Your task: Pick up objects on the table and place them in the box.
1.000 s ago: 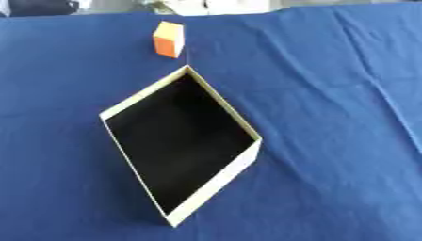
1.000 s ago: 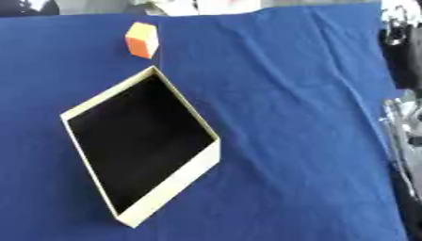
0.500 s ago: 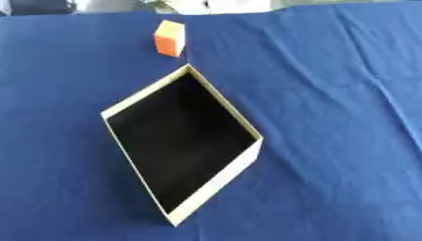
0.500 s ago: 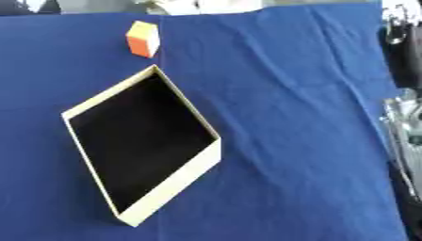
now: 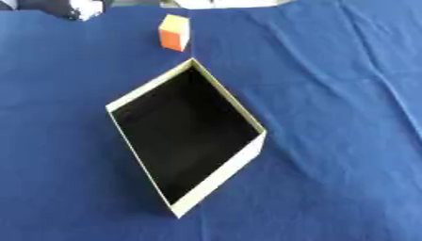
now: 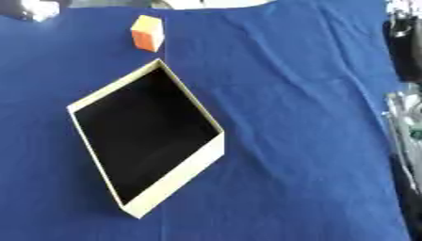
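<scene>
An open cream-walled box [image 5: 221,96] with a dark inside lies on the blue cloth, turned like a diamond, and nothing shows inside it. A small orange block [image 5: 173,33] stands on the cloth just beyond the box's far corner, apart from it. My left hand just shows at the top left in both views.
The blue cloth [image 5: 338,94] covers the whole table, with creases on its right half. Its right edge shows in the right eye view, with dark and silver shapes [image 6: 404,127] beyond it. The far edge runs along the top, with pale clutter [image 5: 82,7] behind it.
The whole picture has shifted up a little, so the camera has moved. The box and the orange block stay where they were relative to each other.
</scene>
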You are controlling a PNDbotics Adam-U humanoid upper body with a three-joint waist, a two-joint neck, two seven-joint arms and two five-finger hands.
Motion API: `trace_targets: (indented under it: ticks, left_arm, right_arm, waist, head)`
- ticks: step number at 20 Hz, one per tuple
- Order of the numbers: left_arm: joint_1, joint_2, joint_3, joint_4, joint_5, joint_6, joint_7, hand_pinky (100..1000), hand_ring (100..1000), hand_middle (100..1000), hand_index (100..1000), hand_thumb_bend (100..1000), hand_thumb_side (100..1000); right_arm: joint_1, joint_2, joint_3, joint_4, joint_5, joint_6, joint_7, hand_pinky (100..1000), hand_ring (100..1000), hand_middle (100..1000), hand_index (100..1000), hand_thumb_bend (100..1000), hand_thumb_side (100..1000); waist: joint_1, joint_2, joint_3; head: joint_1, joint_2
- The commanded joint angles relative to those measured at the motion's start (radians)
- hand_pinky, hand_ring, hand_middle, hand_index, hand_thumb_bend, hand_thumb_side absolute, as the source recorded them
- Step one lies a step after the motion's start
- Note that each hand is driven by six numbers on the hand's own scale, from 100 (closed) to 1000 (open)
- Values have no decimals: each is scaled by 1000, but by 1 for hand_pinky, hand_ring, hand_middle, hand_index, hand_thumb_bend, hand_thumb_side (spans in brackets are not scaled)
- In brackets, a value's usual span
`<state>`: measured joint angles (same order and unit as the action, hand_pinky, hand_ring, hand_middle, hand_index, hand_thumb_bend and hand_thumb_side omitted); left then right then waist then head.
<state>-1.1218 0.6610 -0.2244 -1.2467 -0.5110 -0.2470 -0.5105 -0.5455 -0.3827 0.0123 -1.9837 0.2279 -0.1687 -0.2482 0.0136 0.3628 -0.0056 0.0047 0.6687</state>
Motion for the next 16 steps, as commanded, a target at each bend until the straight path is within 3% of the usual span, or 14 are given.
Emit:
trace_targets:
  ticks: [1, 6, 9, 16]
  left_arm:
    - [-41, -2, -23, 42, -40, -23, -38, 629, 809, 789, 876, 555, 425]
    - [-72, -40, -11, 106, -98, -63, -118, 649, 826, 800, 886, 607, 437]
    - [-85, -55, -1, 128, -101, -79, -166, 661, 836, 808, 893, 633, 443]
    - [-100, -77, 7, 143, -73, -95, -219, 658, 836, 807, 898, 596, 441]
  right_arm:
    - [-9, -11, -9, -16, -1, -2, -5, 769, 764, 578, 746, 100, 789]
    - [-10, -3, -10, -16, 0, -4, -6, 770, 765, 580, 746, 100, 784]
    - [-11, 2, -10, -16, 1, -6, -6, 770, 764, 579, 746, 100, 781]
    - [-12, 10, -10, -16, -1, -7, -5, 770, 761, 576, 745, 100, 780]
  waist:
    - [-5, -28, 6]
    - [-6, -39, 8]
    - [-7, -45, 4]
    - [-10, -48, -1]
  head:
    - [2, 6]
    - [3, -1]
    - [-1, -25]
    - [-33, -61]
